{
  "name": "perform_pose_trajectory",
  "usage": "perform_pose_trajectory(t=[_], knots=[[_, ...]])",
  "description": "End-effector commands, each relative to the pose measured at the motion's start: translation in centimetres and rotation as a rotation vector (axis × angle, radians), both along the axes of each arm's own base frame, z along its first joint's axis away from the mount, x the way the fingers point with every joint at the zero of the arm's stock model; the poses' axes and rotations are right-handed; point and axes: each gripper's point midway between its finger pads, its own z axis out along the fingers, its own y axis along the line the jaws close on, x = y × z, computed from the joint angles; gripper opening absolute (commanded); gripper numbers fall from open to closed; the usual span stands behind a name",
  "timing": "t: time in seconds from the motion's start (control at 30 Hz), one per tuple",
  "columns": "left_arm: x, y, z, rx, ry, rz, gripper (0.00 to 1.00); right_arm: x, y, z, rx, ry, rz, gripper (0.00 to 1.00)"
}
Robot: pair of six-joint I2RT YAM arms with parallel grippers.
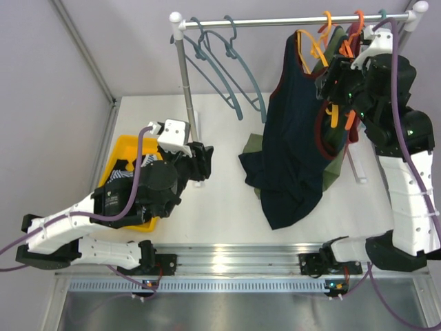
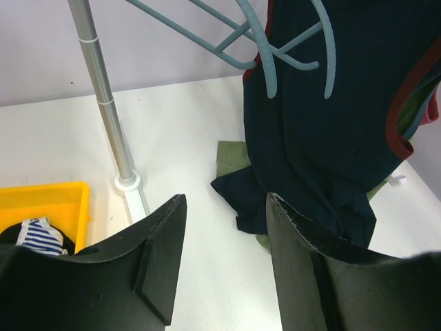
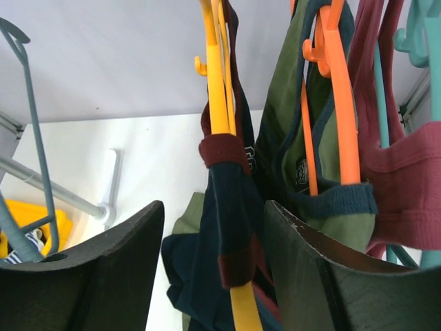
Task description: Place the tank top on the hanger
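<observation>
The navy tank top [image 1: 296,138] with maroon trim hangs from the rail, and its hem lies on the table. One strap [image 3: 231,207] is draped over an arm of the yellow hanger [image 3: 217,83], whose hook [image 1: 325,21] sits on the rail. My right gripper [image 3: 213,207] is open, high by the rail [image 1: 332,81]. Its fingers stand either side of that strap and hanger arm without closing on them. My left gripper [image 2: 225,200] is open and empty, high over the table [image 1: 203,162], left of the tank top [image 2: 324,124].
Blue-grey hangers [image 1: 227,62] hang left on the rail. An olive top [image 3: 289,124] on an orange hanger [image 3: 337,103] and a maroon garment [image 3: 406,158] hang right of the tank top. The rack pole [image 2: 103,103] and a yellow bin [image 1: 124,155] holding a striped garment [image 2: 38,234] stand at left.
</observation>
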Motion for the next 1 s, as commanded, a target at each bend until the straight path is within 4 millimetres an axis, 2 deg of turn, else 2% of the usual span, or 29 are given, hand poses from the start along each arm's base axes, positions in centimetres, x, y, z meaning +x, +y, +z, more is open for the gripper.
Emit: perform_pose_trajectory(t=[0.0, 0.2, 0.27, 0.4, 0.43, 0.47, 0.53, 0.57, 0.6, 0.63, 0.67, 0.7, 0.73, 0.77, 0.8, 0.83, 0.87, 0.9, 0.97], knots=[[0.0, 0.4, 0.1, -0.011, 0.000, 0.009, 0.55, -2.1, -0.8, 2.5, 0.040, -0.073, 0.000, 0.61], [0.0, 0.5, 0.1, -0.013, 0.000, 0.011, 0.55, -4.8, -1.0, 3.4, 0.065, -0.102, 0.029, 0.63], [0.0, 0.6, 0.1, -0.015, 0.001, 0.010, 0.55, -5.5, -0.7, 3.0, 0.072, -0.092, 0.055, 0.63], [0.0, 0.8, 0.0, -0.020, 0.003, 0.011, 0.55, -8.2, -0.4, 3.0, 0.104, -0.104, 0.113, 0.66], [-0.1, 0.8, -0.1, -0.018, 0.005, 0.012, 0.55, -8.5, -0.2, 2.3, 0.108, -0.089, 0.127, 0.67], [-0.1, 0.9, -0.2, -0.015, 0.006, 0.012, 0.55, -9.7, 0.1, 2.4, 0.117, -0.098, 0.162, 0.68], [-0.1, 0.9, -0.4, -0.015, 0.009, 0.012, 0.55, -10.4, 0.2, 0.9, 0.116, -0.060, 0.177, 0.69], [-0.1, 0.9, -0.6, -0.013, 0.011, 0.016, 0.55, -11.0, 0.9, 0.4, 0.121, -0.048, 0.226, 0.70], [-0.1, 0.9, -0.6, -0.017, 0.011, 0.015, 0.56, -12.2, 0.9, 0.1, 0.126, -0.054, 0.241, 0.71], [-0.1, 0.9, -1.0, -0.013, 0.016, 0.017, 0.56, -12.2, 1.1, -1.4, 0.126, -0.019, 0.248, 0.71], [-0.1, 1.0, -1.2, -0.011, 0.021, 0.018, 0.56, -13.5, 1.1, -1.6, 0.137, -0.031, 0.270, 0.71], [-0.1, 0.9, -1.6, -0.009, 0.025, 0.019, 0.56, -13.9, 1.1, -2.2, 0.141, -0.023, 0.277, 0.72], [-0.1, 0.8, -2.3, -0.003, 0.035, 0.024, 0.56, -13.9, 1.3, -4.1, 0.139, 0.018, 0.282, 0.73], [-0.2, 0.9, -2.7, -0.001, 0.042, 0.024, 0.56, -14.4, 1.4, -4.8, 0.145, 0.028, 0.294, 0.74], [-0.3, 1.0, -3.0, -0.018, 0.051, 0.025, 0.56, -15.1, 1.3, -6.4, 0.144, 0.052, 0.295, 0.76], [-0.3, 1.0, -4.0, -0.003, 0.061, 0.026, 0.56, -15.4, 1.3, -7.4, 0.148, 0.069, 0.299, 0.77], [-0.3, 1.1, -4.5, 0.001, 0.069, 0.030, 0.56, -15.9, 1.3, -8.3, 0.149, 0.084, 0.305, 0.81], [-0.5, 1.4, -5.1, -0.010, 0.089, 0.038, 0.56, -16.5, 1.1, -10.5, 0.146, 0.116, 0.302, 1.00], [-0.7, 1.6, -6.4, -0.005, 0.114, 0.035, 0.56, -17.6, 0.5, -12.2, 0.138, 0.123, 0.286, 1.00]])
